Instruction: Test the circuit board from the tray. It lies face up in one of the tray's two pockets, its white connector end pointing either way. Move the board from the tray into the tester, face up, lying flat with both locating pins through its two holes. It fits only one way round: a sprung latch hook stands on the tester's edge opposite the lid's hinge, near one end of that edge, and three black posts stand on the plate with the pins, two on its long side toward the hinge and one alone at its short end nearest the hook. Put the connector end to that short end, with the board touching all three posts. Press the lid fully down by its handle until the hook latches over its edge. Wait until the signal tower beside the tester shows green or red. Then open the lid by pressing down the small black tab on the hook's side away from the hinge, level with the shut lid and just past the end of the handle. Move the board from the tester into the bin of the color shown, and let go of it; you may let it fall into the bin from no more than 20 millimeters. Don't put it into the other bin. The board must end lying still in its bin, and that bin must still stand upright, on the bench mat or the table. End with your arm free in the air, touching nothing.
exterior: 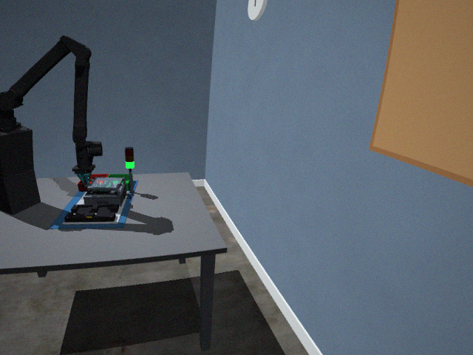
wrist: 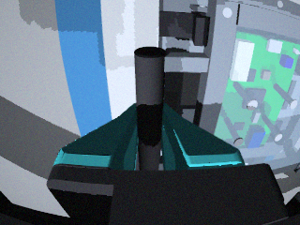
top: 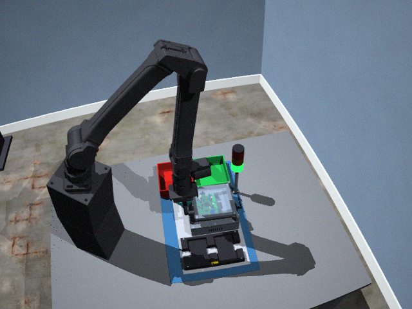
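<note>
Two bins [top: 217, 169] behind tester [top: 215, 226], tower [top: 237, 158] beside

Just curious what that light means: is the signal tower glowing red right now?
No, the signal tower glows green in its lower segment, while its upper segment stays dark.

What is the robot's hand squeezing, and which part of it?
The hand is shut on the black handle of the tester's lid. It pinches the round bar near one end, a finger on each side.
</note>
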Tool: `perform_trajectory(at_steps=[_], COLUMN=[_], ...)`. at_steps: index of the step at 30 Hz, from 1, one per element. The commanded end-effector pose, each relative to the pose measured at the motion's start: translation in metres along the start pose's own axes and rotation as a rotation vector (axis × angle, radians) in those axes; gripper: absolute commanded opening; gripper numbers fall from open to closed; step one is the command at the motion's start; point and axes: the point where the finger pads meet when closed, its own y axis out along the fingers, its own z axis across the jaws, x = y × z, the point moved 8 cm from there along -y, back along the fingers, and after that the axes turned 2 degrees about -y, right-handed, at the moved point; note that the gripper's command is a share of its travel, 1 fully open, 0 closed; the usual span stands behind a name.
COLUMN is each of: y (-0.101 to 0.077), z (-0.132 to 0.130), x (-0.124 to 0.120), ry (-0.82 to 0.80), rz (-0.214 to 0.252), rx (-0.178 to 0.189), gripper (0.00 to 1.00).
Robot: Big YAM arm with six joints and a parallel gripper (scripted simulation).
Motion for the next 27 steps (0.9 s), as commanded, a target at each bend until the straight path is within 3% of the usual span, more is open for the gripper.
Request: perform_trajectory(at_steps=[1,9,27], y=[0.004,-0.010,-0.024], z=[0.009,0.000,-0.002], x=[-0.002,-0.001,0.004], ry=[0.001,0.004,-0.002], rz=[0.003,-0.001,-0.003], rx=[0.026,0.001,-0.002], gripper=[0.00,0.00,0.00])
